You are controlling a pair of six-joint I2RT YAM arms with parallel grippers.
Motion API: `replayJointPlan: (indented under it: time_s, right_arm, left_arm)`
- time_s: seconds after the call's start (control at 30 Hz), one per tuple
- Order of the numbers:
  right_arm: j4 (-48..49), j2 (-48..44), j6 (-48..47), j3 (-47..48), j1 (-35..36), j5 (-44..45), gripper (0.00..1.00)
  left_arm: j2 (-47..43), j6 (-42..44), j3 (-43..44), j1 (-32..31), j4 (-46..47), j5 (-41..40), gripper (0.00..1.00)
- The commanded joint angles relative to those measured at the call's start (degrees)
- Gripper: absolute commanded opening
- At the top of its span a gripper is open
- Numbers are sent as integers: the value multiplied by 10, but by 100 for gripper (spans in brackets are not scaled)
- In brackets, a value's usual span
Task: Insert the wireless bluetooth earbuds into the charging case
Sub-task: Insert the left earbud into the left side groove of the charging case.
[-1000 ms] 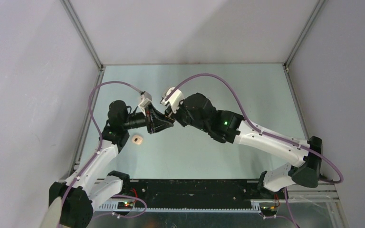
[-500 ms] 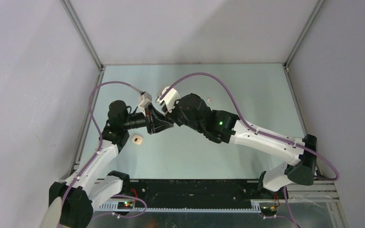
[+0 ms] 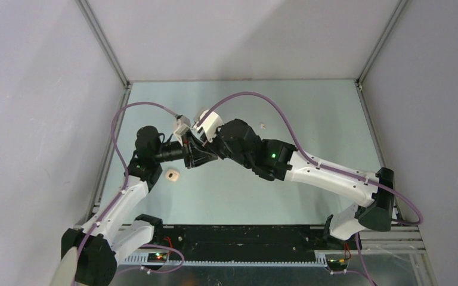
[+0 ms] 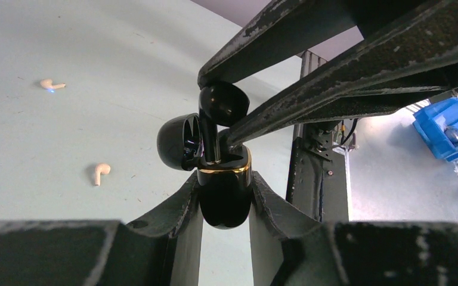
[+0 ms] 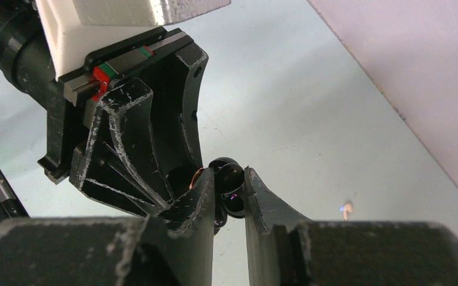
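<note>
bud going into the case: my left fingers [image 4: 176, 217] pinch the glossy black pebble-shaped charging case with a gold rim [image 4: 223, 202] and hold it clear of the pale green worktop [image 3: 322, 113]. its hinged lid [image 4: 178, 142] is swung open. my right fingers [image 4: 310, 89] are clamped on the small black plastic earbud [image 4: 223, 101], whose stem appears to dip into the case mouth.

i judge the insertion under way, not finished, since the bud's head stands above the rim. the next move calls for a short, straight push along the stem's line with the case steady. the right fingers should then let go without dragging the bud back out.

the left wrist view alone shows stem, rim and open lid together. it also shows a pale beige earbud [image 4: 100, 173] and a second beige earbud [image 4: 50, 85], lying apart on the worktop. the right wrist view shows my grip on the bud but hides the socket. only the top view shows the rounded beige case [image 3: 172, 175] lying on the worktop near the left arm.
</note>
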Motion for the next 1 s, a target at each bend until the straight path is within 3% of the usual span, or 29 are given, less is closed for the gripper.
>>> replayJointPlan:
  time_s: [0.0, 0.57, 0.97]
  right_arm:
    - [15, 3, -1, 16, 5, 25, 20]
    - [-20, -4, 21, 20, 14, -45, 20]
    - [-27, 2, 32, 22, 18, -22, 20]
  left_arm:
    - [-14, 0, 0, -3, 17, 9, 3]
    - [-13, 4, 1, -3, 14, 6, 3]
    - [-14, 7, 0, -4, 14, 6, 2]
